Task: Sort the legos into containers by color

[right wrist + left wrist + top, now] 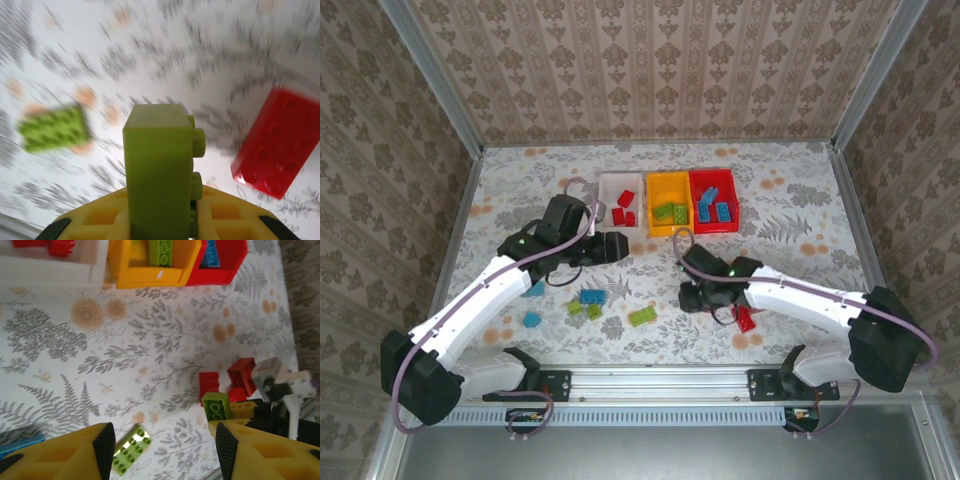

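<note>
Top view, containers: white bin, yellow-orange bin and red bin, side by side at the far part of the table.
Top view, sorted legos: red pieces in the white bin, green in the yellow-orange bin, blue in the red bin.
Top view, loose legos: three blue and three green pieces lie on the table between the arms, and a red brick lies beside the right arm.
Top view, grippers: left gripper is just in front of the white bin. Right gripper is low over the table. The jaw spacing of either cannot be told here.
Left wrist view, left gripper: fingers spread wide with nothing between the pads. A loose green brick lies on the table below, close to one finger.
Left wrist view, far corner: the held green brick is at the right gripper's yellow fingers, with red pieces just beside it.
Right wrist view, right gripper: clamped on the held green brick, which stands upright between the fingers.
Right wrist view, table: blurred, with another green piece on one side and the red brick on the other.
</note>
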Motion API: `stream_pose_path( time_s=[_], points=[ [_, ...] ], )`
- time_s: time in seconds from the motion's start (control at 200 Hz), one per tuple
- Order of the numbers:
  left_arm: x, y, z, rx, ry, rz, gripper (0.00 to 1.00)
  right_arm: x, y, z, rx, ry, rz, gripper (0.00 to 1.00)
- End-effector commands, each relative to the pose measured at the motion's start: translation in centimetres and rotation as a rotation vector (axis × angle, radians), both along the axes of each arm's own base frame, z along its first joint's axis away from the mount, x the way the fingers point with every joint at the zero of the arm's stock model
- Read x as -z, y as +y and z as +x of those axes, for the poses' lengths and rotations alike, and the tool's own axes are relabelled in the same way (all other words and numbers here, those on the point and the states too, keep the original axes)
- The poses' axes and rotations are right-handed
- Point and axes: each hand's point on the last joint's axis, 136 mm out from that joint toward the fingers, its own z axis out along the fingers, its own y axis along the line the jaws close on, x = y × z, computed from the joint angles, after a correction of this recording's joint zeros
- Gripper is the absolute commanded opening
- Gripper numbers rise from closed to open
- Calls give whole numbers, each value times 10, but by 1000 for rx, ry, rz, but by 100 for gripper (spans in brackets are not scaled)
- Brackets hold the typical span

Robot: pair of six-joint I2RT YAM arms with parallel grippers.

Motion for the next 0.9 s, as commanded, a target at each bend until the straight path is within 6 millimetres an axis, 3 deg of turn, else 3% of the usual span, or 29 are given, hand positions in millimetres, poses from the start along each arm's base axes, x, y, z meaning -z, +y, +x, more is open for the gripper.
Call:
stream_pose_path(
  time_s=[0.0,0.145,0.3,0.485,0.65,0.895],
  points=[
    [-36,-12,17,-8,-54,-100,59,-33,5,40,31,-61,53,16],
    [-47,-10,39,-42,-81,-81,59,-42,20,114,38,-124,40,16],
    [-58,-14,57,-55,-113,-90,59,-35,23,184,122,-158,52,17],
    [-58,-12,59,-58,-121,-69,59,-24,21,242,214,-142,79,18],
    [-45,2,52,-85,-96,-8,59,-7,21,263,272,-74,125,22],
    [-29,21,39,-138,-60,31,59,-16,35,278,272,-81,178,43]
  ],
)
